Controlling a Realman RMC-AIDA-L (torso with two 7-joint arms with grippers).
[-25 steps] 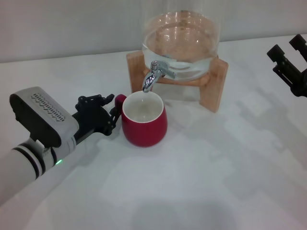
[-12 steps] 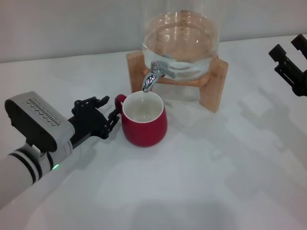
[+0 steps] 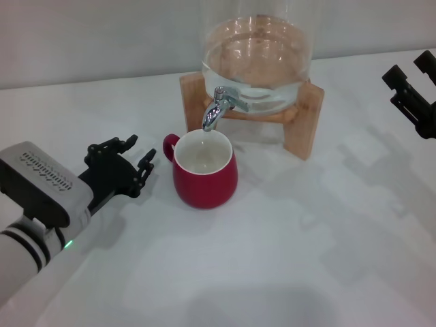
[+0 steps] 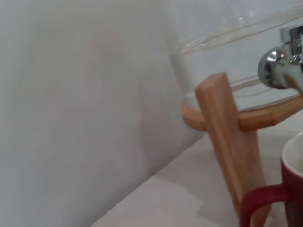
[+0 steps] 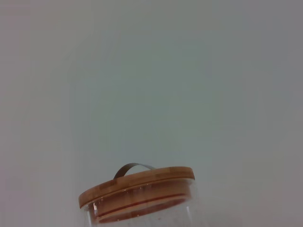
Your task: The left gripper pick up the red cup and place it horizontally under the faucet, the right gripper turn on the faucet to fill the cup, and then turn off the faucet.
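The red cup (image 3: 204, 170) stands upright on the white table, its white inside right under the chrome faucet (image 3: 216, 109) of the glass dispenser jar (image 3: 257, 54). Its handle (image 3: 168, 145) points toward my left gripper (image 3: 127, 165), which is open, empty and a short way clear of the handle. In the left wrist view the handle (image 4: 260, 201) and the faucet (image 4: 279, 64) show at the edge. My right gripper (image 3: 410, 88) is open and hangs at the far right, well away from the faucet.
The jar rests on a wooden stand (image 3: 303, 119), also seen in the left wrist view (image 4: 232, 137). The right wrist view shows the jar's wooden lid (image 5: 137, 187) against a plain wall. The white table (image 3: 306, 245) spreads in front.
My left gripper has let go of the cup's handle and pulled back to the left, away from the cup. The cup stays under the faucet. The right gripper has barely moved.
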